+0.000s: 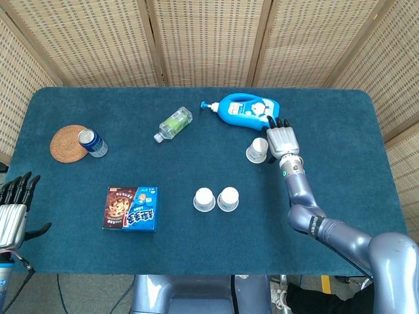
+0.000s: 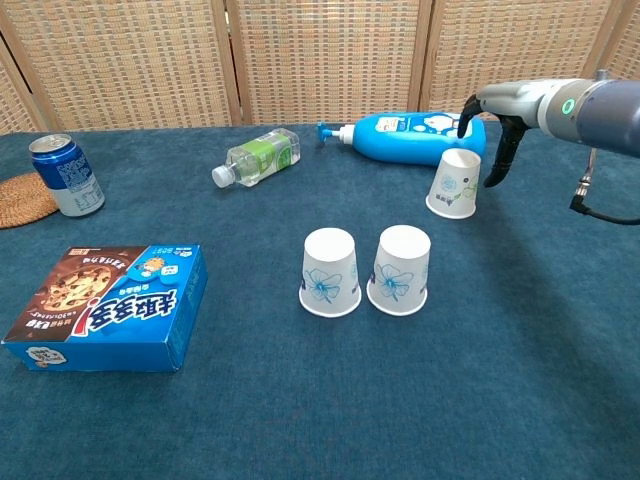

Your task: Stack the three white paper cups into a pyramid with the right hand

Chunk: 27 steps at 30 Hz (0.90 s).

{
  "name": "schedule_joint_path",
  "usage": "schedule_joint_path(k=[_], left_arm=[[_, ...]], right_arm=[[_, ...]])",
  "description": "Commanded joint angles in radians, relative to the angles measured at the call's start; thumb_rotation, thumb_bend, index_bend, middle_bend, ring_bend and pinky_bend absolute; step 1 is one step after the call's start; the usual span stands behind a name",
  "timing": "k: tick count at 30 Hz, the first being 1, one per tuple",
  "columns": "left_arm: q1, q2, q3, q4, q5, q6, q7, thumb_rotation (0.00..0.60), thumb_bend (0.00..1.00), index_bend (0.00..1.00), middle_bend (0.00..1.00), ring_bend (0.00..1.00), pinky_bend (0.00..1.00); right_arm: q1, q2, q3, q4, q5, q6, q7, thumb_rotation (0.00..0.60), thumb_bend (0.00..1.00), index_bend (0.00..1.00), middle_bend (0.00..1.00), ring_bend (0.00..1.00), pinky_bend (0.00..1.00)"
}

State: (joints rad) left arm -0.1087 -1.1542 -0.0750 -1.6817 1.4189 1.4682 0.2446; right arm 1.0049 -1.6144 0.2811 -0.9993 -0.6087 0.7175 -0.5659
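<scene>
The pyramid base is set: two inverted paper cups stand side by side at the desk centre. The third cup stands well apart at 1 o'clock from them, not yet lifted; grasping, carrying and placing remain. The right hand hovers just beside it, fingers spread and holding nothing. The left hand idles at 8 o'clock, fingers apart. The snack box carries Chinese characters; the soap bottle label is illegible.

On the blue table: soda can beside a wicker coaster, cookie box, water bottle lying flat, blue detergent bottle at the far side.
</scene>
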Motion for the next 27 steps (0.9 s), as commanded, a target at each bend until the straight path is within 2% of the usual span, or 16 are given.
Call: schedule_joint_path(k=[1,8,14,27], left_arm=[[0.0,0.0,-0.001,0.001,-0.001,0.003,0.001,0.6,0.13,0.0,0.0,0.0,0.05],[0.004,0.001,-0.003,0.0,-0.001,0.015,0.003,0.6,0.13,0.0,0.0,0.0,0.05],[0.003,0.001,-0.001,-0.001,0.002,0.015,0.004,0.6,0.13,0.0,0.0,0.0,0.05],[0.008,0.01,0.005,-0.007,0.012,0.022,-0.014,0.6,0.13,0.0,0.0,0.0,0.05]], right_arm=[[0.011,-0.038,-0.009,0.066,-0.014,-0.035,0.031,0.6,0.15,0.3,0.0,0.0,0.11],[0.009,-0.104,-0.016,0.167,-0.057,-0.05,0.082,0.6,0.14,0.4,0.0,0.0,0.11],[0.004,-0.132,-0.016,0.193,-0.09,-0.05,0.111,0.6,0.14,0.5,0.04,0.0,0.12],[-0.019,-0.09,-0.013,0.048,-0.086,0.032,0.05,0.6,0.15,0.6,0.09,0.0,0.12]])
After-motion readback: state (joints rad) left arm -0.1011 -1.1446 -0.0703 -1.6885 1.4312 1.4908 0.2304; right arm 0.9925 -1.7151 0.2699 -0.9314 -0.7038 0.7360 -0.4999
